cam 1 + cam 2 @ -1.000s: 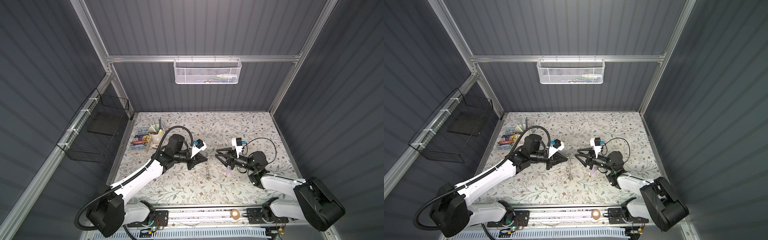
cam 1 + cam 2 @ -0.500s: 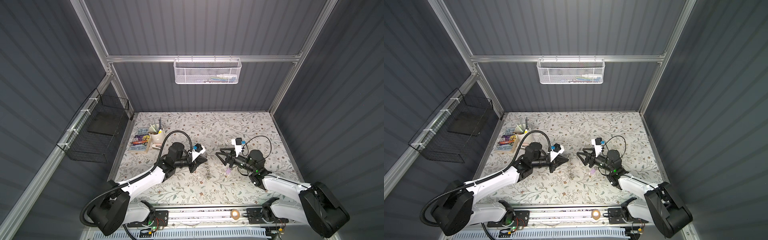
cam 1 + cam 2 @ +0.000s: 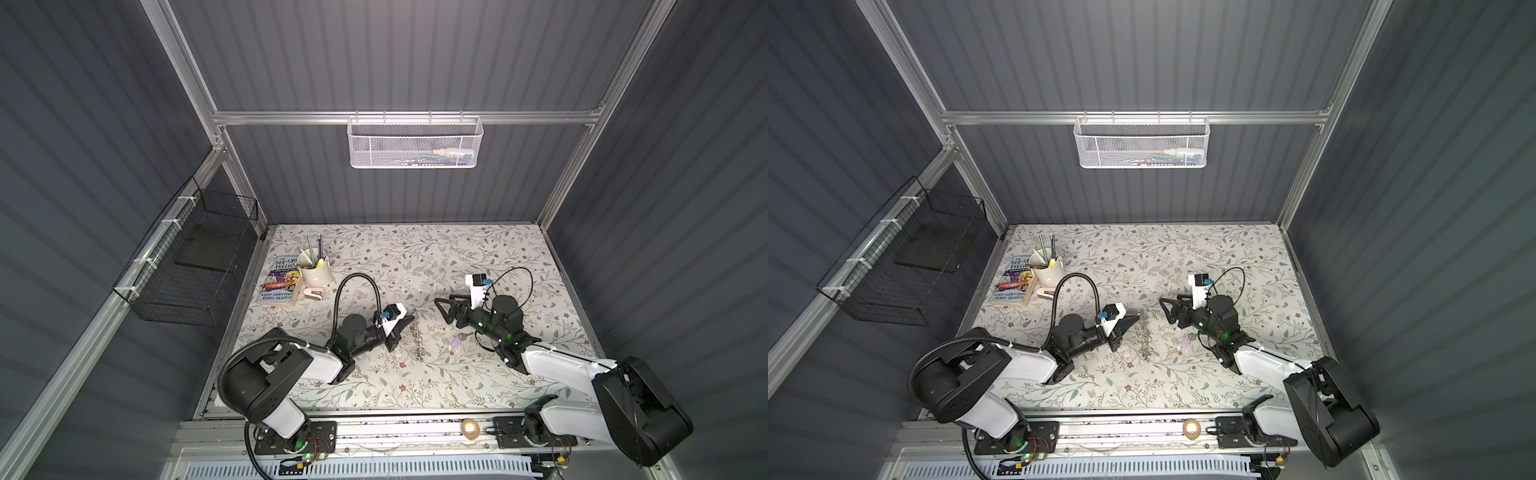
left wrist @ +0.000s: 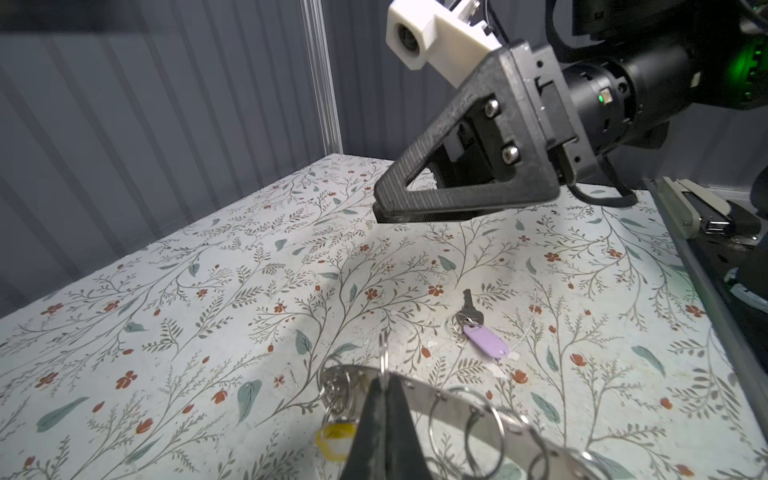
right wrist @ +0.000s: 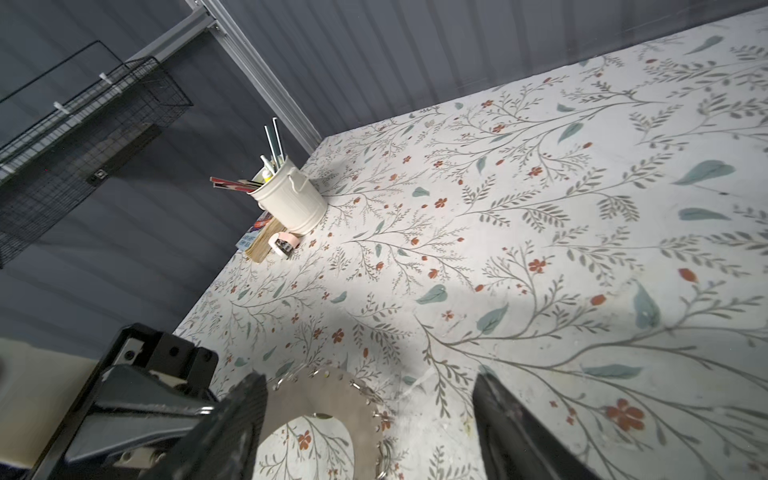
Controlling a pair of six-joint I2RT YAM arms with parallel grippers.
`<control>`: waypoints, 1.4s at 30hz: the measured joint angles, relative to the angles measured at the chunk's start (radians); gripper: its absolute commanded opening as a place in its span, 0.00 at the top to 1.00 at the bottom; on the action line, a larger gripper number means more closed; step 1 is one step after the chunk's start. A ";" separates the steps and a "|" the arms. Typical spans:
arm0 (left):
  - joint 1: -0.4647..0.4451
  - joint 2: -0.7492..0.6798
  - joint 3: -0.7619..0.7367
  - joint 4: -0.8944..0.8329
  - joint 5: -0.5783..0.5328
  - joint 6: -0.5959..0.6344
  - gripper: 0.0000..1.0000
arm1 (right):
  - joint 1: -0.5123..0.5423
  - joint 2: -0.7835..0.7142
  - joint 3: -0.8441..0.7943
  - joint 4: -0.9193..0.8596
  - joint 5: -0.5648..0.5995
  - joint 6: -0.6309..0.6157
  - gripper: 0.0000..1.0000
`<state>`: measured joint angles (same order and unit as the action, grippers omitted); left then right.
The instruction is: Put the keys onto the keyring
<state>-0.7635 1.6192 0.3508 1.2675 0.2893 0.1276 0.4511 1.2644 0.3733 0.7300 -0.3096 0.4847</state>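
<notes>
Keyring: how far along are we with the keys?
Probably done: the yellow tag sits at the keyring rim, seemingly on a loop, though the join is unclear. In hand: the left gripper is shut on one wire loop of the keyring. To do: the lilac-tagged key lies loose on the table; the right gripper is open and empty, off the table near it.

Floral table [image 3: 415, 257]: lilac-tagged key [image 4: 470, 316], book [image 3: 280, 280], cream cup [image 3: 316, 274].

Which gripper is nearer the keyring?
Left. The left gripper is shut on a loop of the keyring; the right gripper hovers open on its other side, not touching.
</notes>
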 measured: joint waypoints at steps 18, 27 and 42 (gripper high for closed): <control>-0.158 0.045 0.010 0.049 -0.233 0.230 1.00 | 0.000 -0.232 0.017 -0.304 0.029 -0.028 0.21; -0.212 -0.109 0.011 -0.148 -0.251 0.282 1.00 | 0.000 -0.300 0.018 -0.382 0.006 -0.042 0.22; -0.226 -0.210 0.065 -0.403 -0.262 0.317 1.00 | 0.001 -0.397 0.013 -0.413 -0.110 -0.081 0.27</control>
<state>-0.9897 1.4090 0.4156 0.8646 0.0269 0.4442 0.4519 0.8677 0.3866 0.3172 -0.4198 0.4034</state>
